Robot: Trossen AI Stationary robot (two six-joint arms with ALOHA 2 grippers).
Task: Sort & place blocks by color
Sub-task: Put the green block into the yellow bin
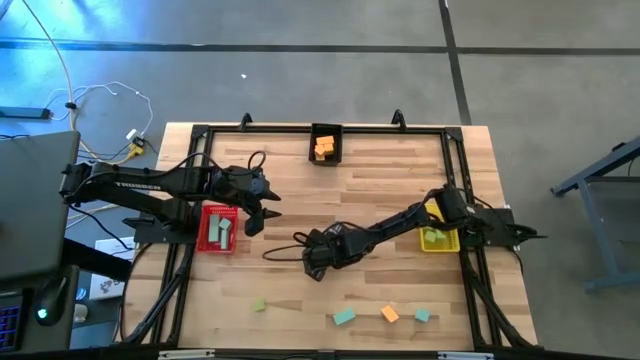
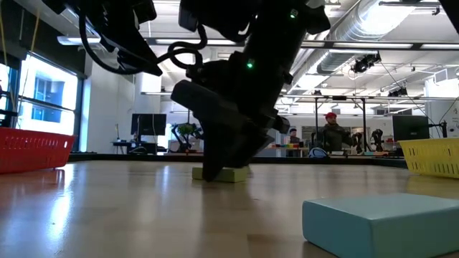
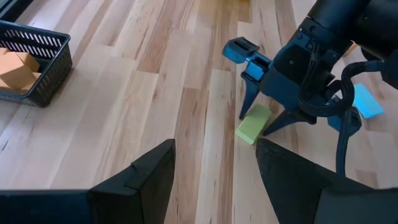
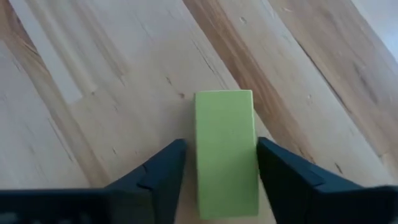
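Observation:
A yellow-green block (image 4: 225, 152) lies flat on the table near its middle, also in the left wrist view (image 3: 252, 124) and the low view (image 2: 231, 174). My right gripper (image 4: 221, 171) (image 1: 315, 262) is open and points down, one finger on each side of the block's long sides with narrow gaps. My left gripper (image 3: 214, 177) (image 1: 256, 215) is open and hangs empty beside the red bin (image 1: 208, 240). Loose blocks lie near the near edge: yellow-green (image 1: 258, 305), teal (image 1: 344, 317), orange (image 1: 390, 314), teal (image 1: 422, 316).
A black bin (image 1: 338, 148) at the far edge holds orange blocks. The yellow bin (image 1: 447, 246) on the right holds yellow-green blocks; the red bin holds teal ones (image 1: 222, 232). A teal block (image 2: 380, 222) lies close to the low camera. People stand in the room behind.

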